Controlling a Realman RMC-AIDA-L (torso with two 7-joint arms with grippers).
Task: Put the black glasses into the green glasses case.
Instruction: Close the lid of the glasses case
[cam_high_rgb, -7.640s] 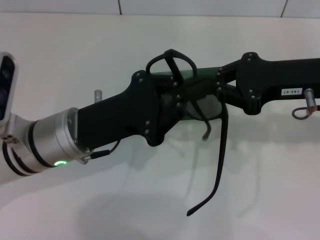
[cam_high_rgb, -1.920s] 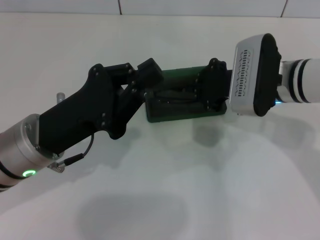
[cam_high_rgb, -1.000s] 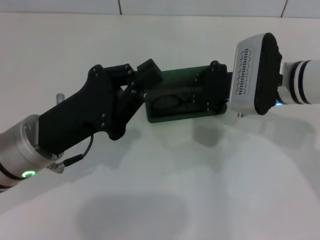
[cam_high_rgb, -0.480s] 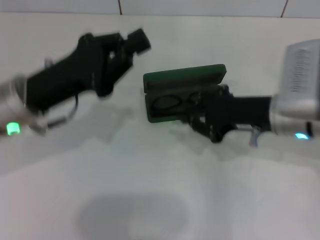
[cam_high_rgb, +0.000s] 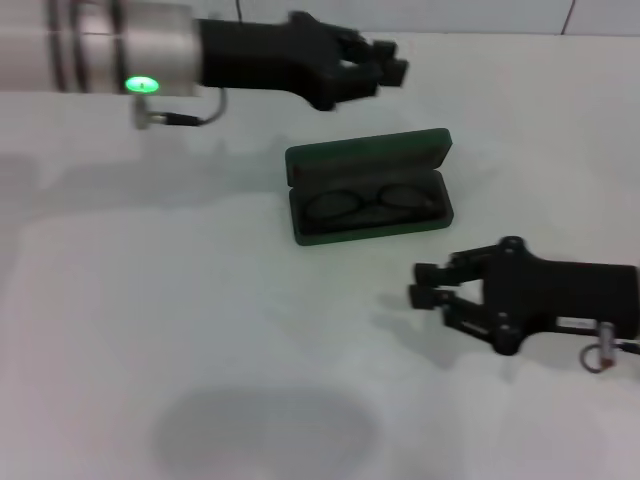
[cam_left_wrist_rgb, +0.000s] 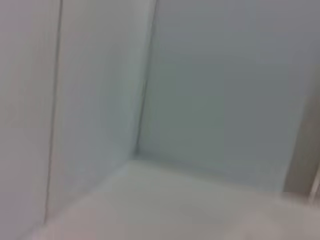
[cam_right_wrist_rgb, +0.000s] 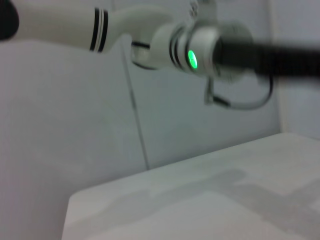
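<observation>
Head view: black glasses (cam_high_rgb: 372, 203) lie inside the open green glasses case (cam_high_rgb: 368, 186) on the worktop (cam_high_rgb: 150, 330). Left claw (cam_high_rgb: 385, 62) looks pressed together, beyond the case; right claw (cam_high_rgb: 428, 290) nearly closed, nearer. Wrist views show neither item. Retreat clear of the lid.

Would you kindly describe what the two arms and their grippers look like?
Both grippers are chunky matte black linkages. The left gripper sits on a silver wrist with black bands, a green light and a thin cable. The right gripper carries a small white label and a metal fitting.
</observation>
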